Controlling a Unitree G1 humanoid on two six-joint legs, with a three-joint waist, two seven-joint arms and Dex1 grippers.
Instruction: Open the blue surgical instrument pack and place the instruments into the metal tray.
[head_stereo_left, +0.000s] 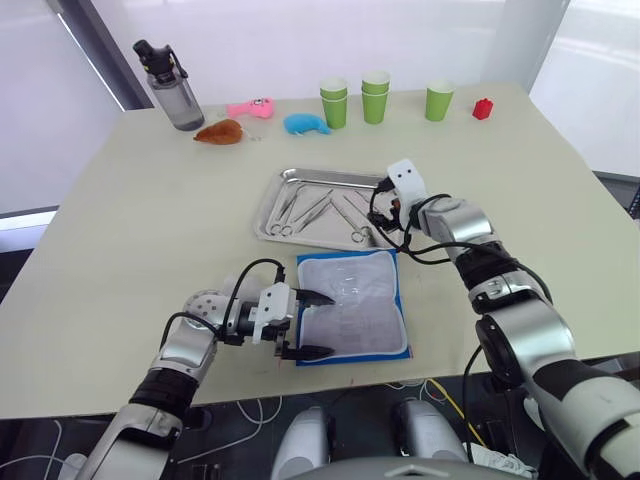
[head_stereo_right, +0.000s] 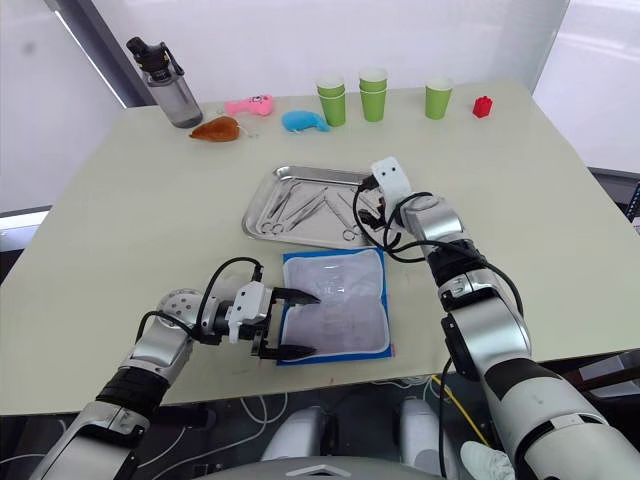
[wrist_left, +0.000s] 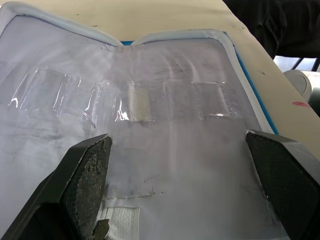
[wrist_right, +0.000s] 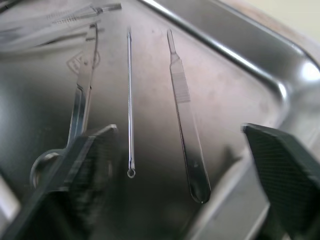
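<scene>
Hovering R gripper (head_stereo_left: 384, 212) agape, tray (head_stereo_left: 270, 215) R edge | pack (head_stereo_left: 352, 305) flat

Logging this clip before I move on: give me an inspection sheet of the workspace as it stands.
Surface: pale table, no spills seen.
Job's things: blue surgical instrument pack lies open, clear pockets look empty; instruments lie in the metal tray.
Clutter: bottle, orange toy, pink toy, blue whale toy, green cups, red block along the far edge.
Grippers: left gripper open over the pack's near-left edge; right gripper open over the tray.
Cables: black wiring on both arms, loose cables on the floor.
Surroundings: bright windows behind.
</scene>
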